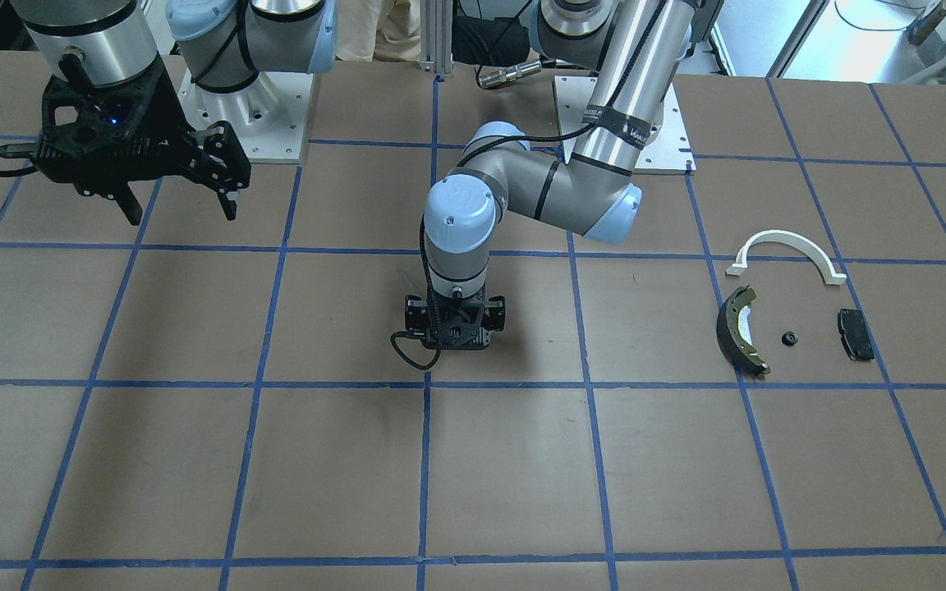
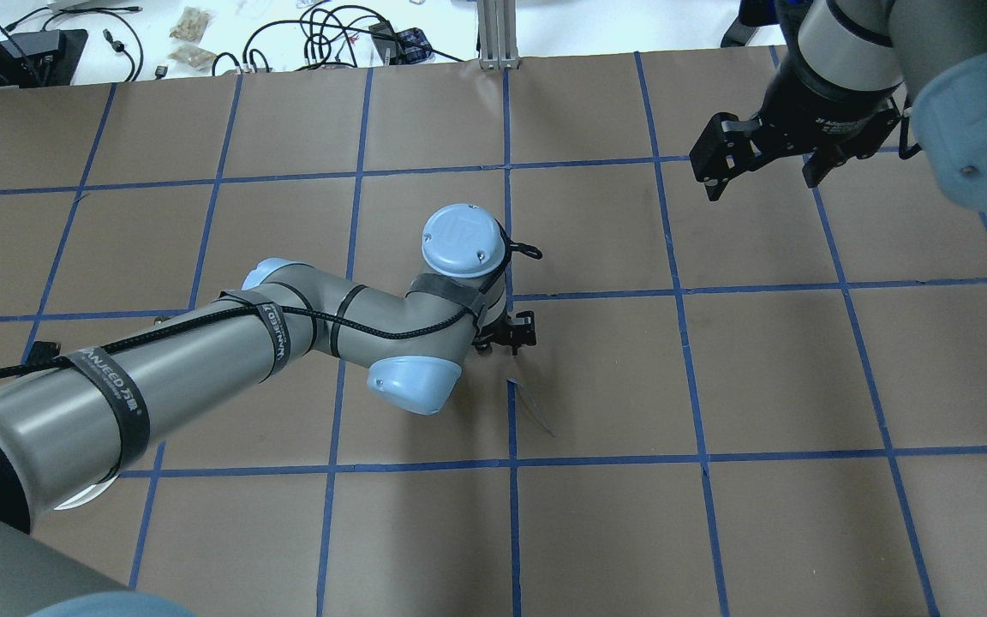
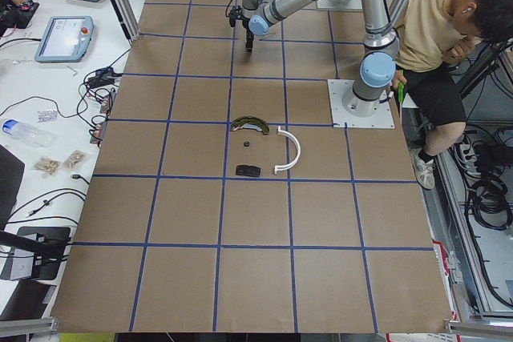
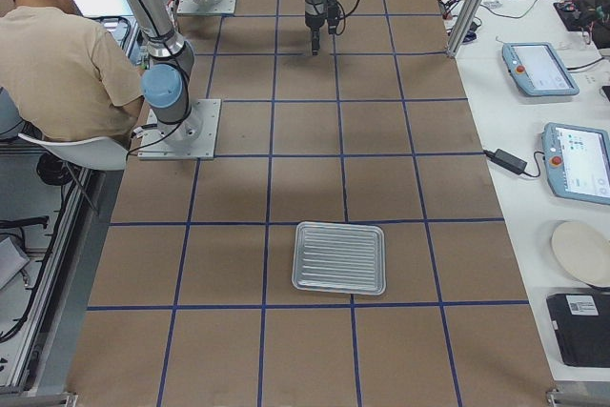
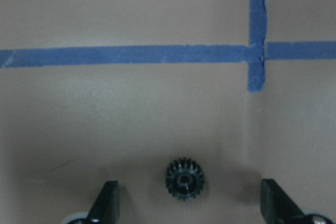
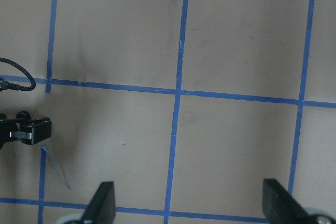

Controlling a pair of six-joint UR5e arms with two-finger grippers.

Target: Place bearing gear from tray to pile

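A small black toothed bearing gear point(image 5: 185, 178) lies on the brown table between the two fingers point(image 5: 107, 203) of my left gripper point(image 1: 454, 341), touching neither. That gripper is open and points straight down, low over the table's middle. The gear is hidden under it in the other views. The pile lies apart on the table: a white arch bracket point(image 1: 787, 253), a dark brake shoe point(image 1: 740, 328), a black pad point(image 1: 856, 333) and a small black round part point(image 1: 788, 338). The metal tray point(image 4: 339, 257) looks empty. My right gripper point(image 1: 181, 209) is open, empty and held high.
Blue tape lines point(image 5: 126, 55) grid the table. A person point(image 4: 57, 54) sits beside the robot's bases. Tablets and cables point(image 4: 540, 69) lie on the white bench beyond the table's far edge.
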